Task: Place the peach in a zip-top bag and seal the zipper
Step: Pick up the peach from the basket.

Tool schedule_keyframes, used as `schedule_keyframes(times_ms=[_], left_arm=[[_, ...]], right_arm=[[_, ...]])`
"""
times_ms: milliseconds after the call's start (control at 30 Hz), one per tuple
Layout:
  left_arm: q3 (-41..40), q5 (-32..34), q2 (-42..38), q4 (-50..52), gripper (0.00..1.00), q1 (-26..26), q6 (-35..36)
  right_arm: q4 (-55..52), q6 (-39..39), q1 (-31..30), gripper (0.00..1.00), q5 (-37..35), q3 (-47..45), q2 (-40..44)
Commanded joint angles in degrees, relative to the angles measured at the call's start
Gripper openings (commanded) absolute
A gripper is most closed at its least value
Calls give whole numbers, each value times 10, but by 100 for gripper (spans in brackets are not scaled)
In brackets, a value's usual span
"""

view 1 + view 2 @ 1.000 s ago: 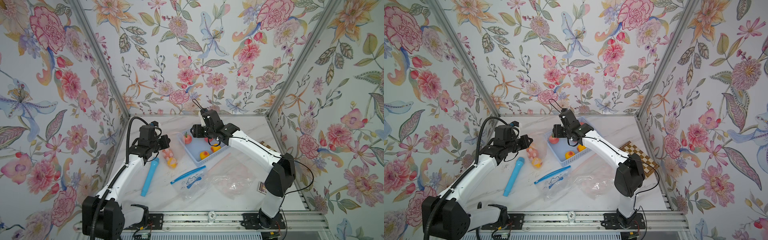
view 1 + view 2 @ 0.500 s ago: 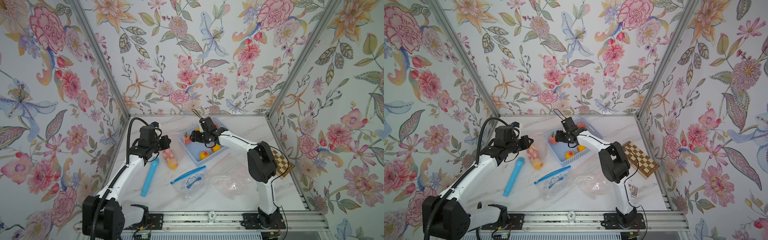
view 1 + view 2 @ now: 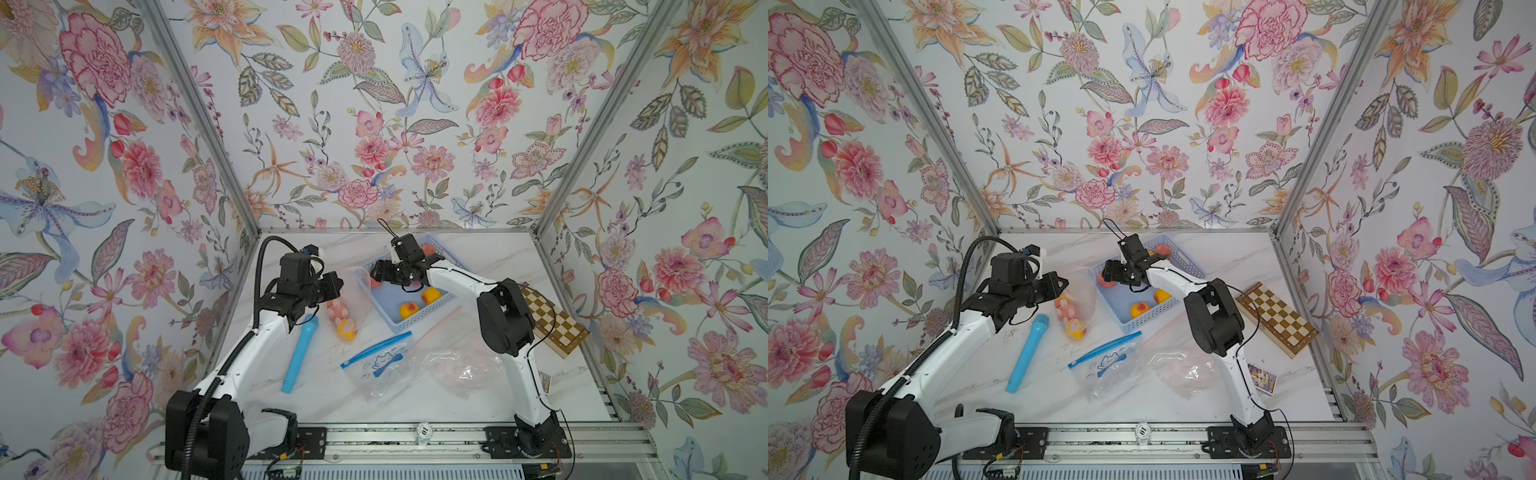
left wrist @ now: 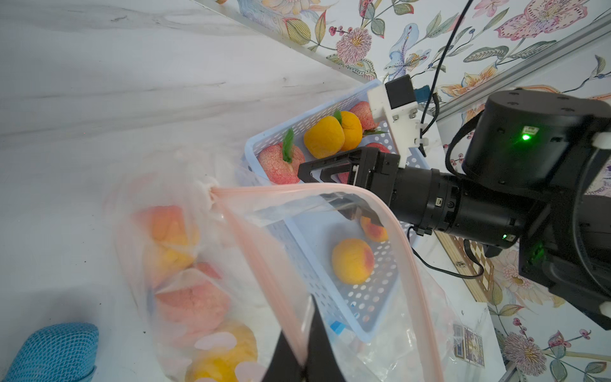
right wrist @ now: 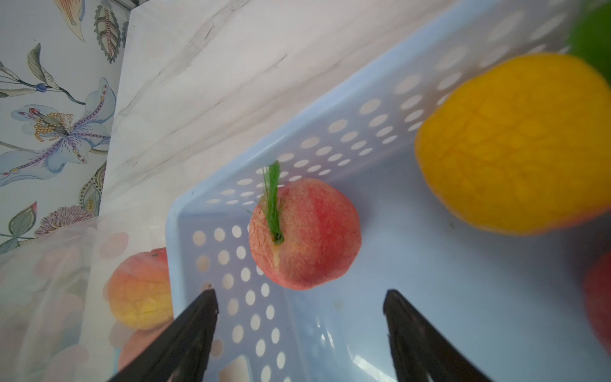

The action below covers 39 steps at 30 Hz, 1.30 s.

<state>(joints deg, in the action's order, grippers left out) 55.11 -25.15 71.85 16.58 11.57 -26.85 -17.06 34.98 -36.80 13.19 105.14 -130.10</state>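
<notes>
Right between the spread jaws of the right end effector (image 5: 299,297), just ahead of the tips, sits the peach (image 5: 304,234), tucked into a corner of the blue basket (image 5: 347,132). Nothing's gripped yet: the jaws are wide open and not touching it. The left end effector (image 4: 301,340) is clamped on the pink zipper strip (image 4: 264,264) of the zip-top bag (image 4: 185,264), holding the mouth up and open just beside the basket. So I'd call this the pick stage. Grab, carry, drop in and seal are all left to do. Some other peaches (image 4: 193,304) sit in the bag already. The peach is pinky-red, round and rough-skinned, with a green leaf at the stem. Probably fake and easy to pinch.
</notes>
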Motion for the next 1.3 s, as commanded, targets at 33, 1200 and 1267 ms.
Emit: schedule_keyframes(times_ms=[33,1200,1267], left_arm=[[-7,-11,7,-10,0,-4,-4],[-13,-21,23,-24,0,-5,-14],[-13,-24,24,-26,0,-5,-15]], right_arm=[[4,9,5,80,20,29,-29],[-3,-19,6,45,-35,-20,9],[-3,-23,3,44,-46,-35,31]])
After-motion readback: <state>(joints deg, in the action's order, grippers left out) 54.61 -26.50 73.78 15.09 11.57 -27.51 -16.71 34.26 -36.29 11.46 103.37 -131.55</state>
